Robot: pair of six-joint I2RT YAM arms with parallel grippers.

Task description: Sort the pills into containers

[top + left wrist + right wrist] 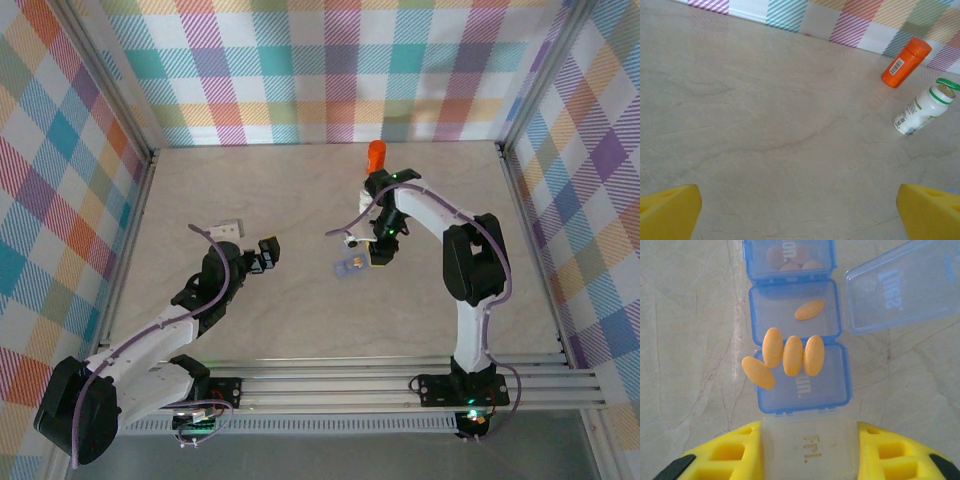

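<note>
I am holding the right gripper (pixel 809 460) on the clear "Fri" end of the blue pill box (pixel 800 390), its yellow fingers (pixel 730 457) pinching that end from both sides. The box is lifted off the pale marbled table (pixel 685 340), near the middle of the workspace.

Four orange oval pills (pixel 792 355) are sitting on top of the closed lid next to the gripped end. Three are lying side by side, and the fourth is hanging over the lid's left edge. The next compartment is standing open with a single pill (pixel 809 309) inside it. Its open lid (pixel 900 285) is swung out to the right. Beyond that, a closed compartment is holding some pinkish pills (pixel 790 260).

I am keeping the left gripper (pixel 799 212) over bare tabletop with its jaws spread wide. Ahead of it and to the right, the orange bottle (pixel 906 62) and the white bottle (pixel 921 111) with its green cap are sitting close together but apart, near the plaid wall (pixel 790 15).

From above, the right arm is reaching across just in front of the orange bottle. A small white camera mount is sitting on the left arm's wrist.
</note>
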